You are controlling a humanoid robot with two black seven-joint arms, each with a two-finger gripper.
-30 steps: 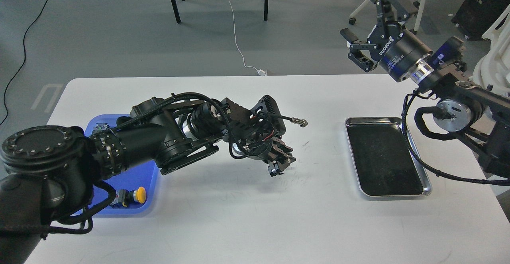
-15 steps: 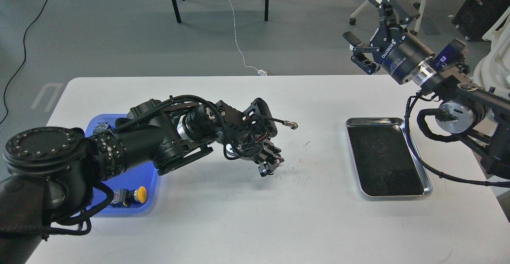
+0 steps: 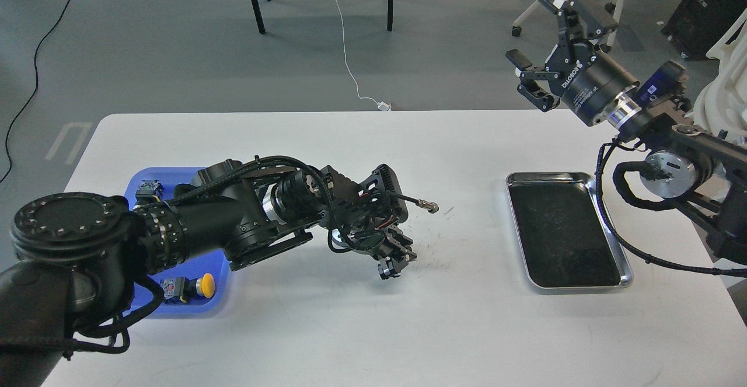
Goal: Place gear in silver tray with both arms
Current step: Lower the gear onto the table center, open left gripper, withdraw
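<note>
Pincer on the left arm (image 3: 395,260), grip state unclear, hangs over the desk (image 3: 373,328); silver tray (image 3: 624,270) lies to its right, lengthwise front-to-back, nearer the open right pincer (image 3: 540,54).

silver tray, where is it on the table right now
In the head view the silver tray lies flat on the right side of the white table, under the right arm's cable, with the blue tray far off at the left.
</note>
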